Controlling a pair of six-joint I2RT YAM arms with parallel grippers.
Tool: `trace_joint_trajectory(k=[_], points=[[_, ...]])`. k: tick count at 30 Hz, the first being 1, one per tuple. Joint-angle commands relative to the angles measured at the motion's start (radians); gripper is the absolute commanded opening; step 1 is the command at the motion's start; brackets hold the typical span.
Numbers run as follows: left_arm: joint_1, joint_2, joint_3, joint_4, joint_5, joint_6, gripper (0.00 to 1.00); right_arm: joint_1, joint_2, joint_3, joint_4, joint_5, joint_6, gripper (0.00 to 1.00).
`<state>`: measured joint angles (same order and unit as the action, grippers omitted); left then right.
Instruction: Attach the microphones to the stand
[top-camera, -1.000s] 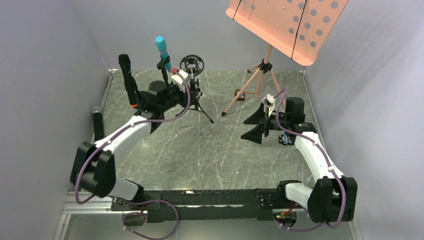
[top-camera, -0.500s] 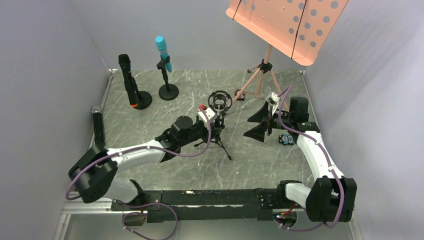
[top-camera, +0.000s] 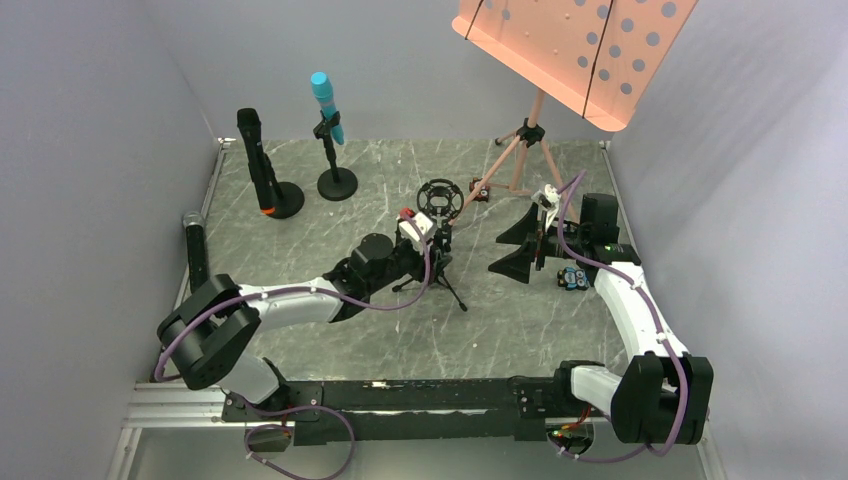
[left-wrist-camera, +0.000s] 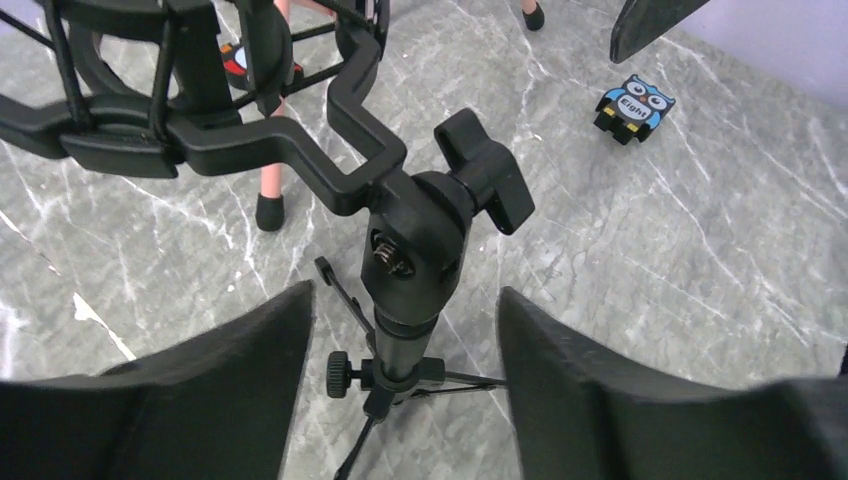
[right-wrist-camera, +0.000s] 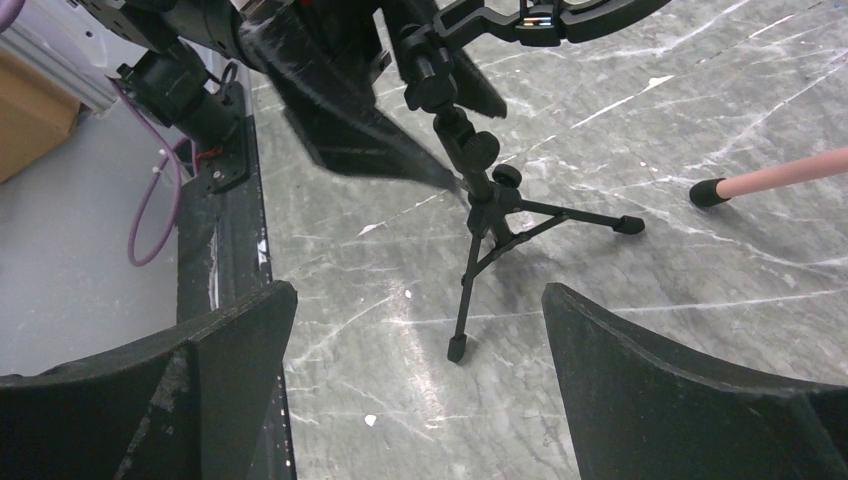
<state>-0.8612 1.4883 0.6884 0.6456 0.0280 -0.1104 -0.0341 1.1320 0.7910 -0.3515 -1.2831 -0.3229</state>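
Left end effector: fingers parted, one on each side of the tripod stand column. A gap shows on both sides, so it is not gripping. The stand sits mid-bench on its three legs, with a shock-mount ring on top.

Right end effector: spread wide, nothing between the fingers, held above the bench to the right of the tripod.

Cyan microphone: upright, slightly tilted, in the clip of a round-base stand at the back, left of centre.

Black microphone with orange end: orange end down, over a second round base just to the left. Clipped or only leaning, cannot tell from above.

Black microphone with silver mesh head: lying flat along the bench's left edge, well apart from every stand.

Also: salmon music stand at the far right; small owl figure on the bench near the right arm.
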Motion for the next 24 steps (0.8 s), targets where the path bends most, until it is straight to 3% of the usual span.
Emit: trace_joint_trajectory(k=[1,6,11,16,19,21,24], points=[[-0.005,-0.072,-0.019,0.022,0.012,-0.039,0.77,-0.005,-0.017,0.031,0.009,-0.025,-0.025,1.0],[-0.004,-0.181,-0.101,-0.022,-0.002,-0.041,0.96,-0.006,-0.022,0.031,0.008,-0.024,-0.027,1.0],[-0.004,-0.371,-0.141,-0.238,-0.022,0.023,0.99,-0.007,-0.027,0.031,0.009,-0.027,-0.024,1.0],[0.029,-0.563,-0.128,-0.558,-0.184,0.092,0.99,-0.007,-0.031,0.031,0.008,-0.029,-0.022,1.0],[0.169,-0.635,-0.087,-0.74,-0.184,0.047,0.99,-0.007,-0.034,0.031,0.009,-0.03,-0.021,1.0],[0.363,-0.663,-0.072,-0.832,-0.128,-0.003,0.99,-0.007,-0.037,0.03,0.011,-0.032,-0.019,1.0],[0.57,-0.682,-0.056,-0.885,-0.104,-0.069,0.99,-0.007,-0.043,0.028,0.014,-0.037,-0.014,1.0]])
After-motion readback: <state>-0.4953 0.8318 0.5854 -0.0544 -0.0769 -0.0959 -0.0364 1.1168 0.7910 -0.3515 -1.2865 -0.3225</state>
